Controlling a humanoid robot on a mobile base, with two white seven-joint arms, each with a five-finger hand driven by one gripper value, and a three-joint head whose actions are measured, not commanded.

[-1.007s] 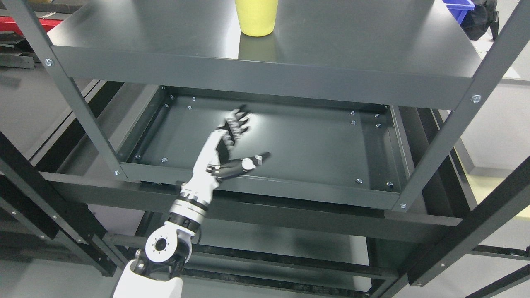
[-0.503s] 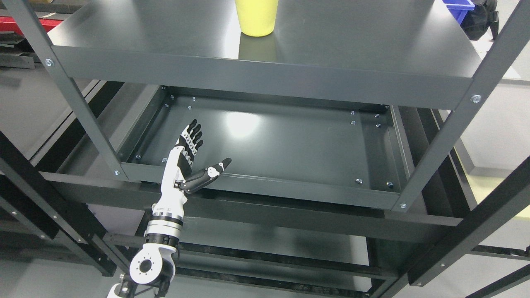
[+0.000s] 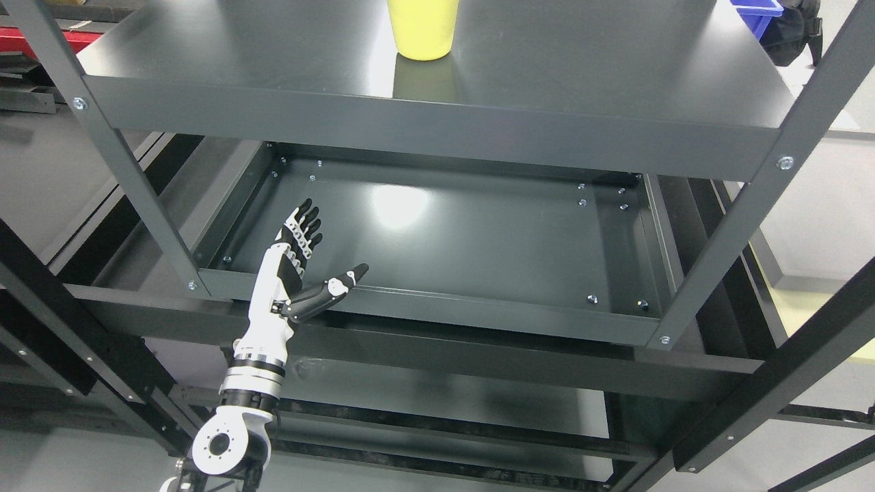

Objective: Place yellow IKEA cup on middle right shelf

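While the yellow cup [image 3: 422, 29] stands upright on the upper shelf [image 3: 615, 75] at the top of the head view, the left hand [image 3: 290, 273] hangs far below it, near the front left corner of the lower shelf [image 3: 478, 239]. Only the lower part of the cup shows; its rim is cut off by the top edge of the picture. It sits a little left of the middle of the dark grey shelf board, with its pale reflection on the metal just in front of it.

That hand comes in from the lower left on a white and black arm [image 3: 236, 424]. Its fingers [image 3: 304, 222] are released: the four black-tipped ones stretch straight up and away, close together, and the thumb [image 3: 338, 283] sticks out to the right over the front lip of the lower shelf. They hold nothing. The cup is well apart from them, higher and further right, with the front edge of the upper shelf lying between cup and hand.

Grey uprights [image 3: 738, 225] bolted at the corners frame both shelves. The lower shelf is a shallow tray-like board with small bolts near its corners and a bright spot of reflected light near its middle. A blue bin [image 3: 759, 14] shows at the upper right, behind the rack. Further dark shelf rails cross the bottom of the picture.
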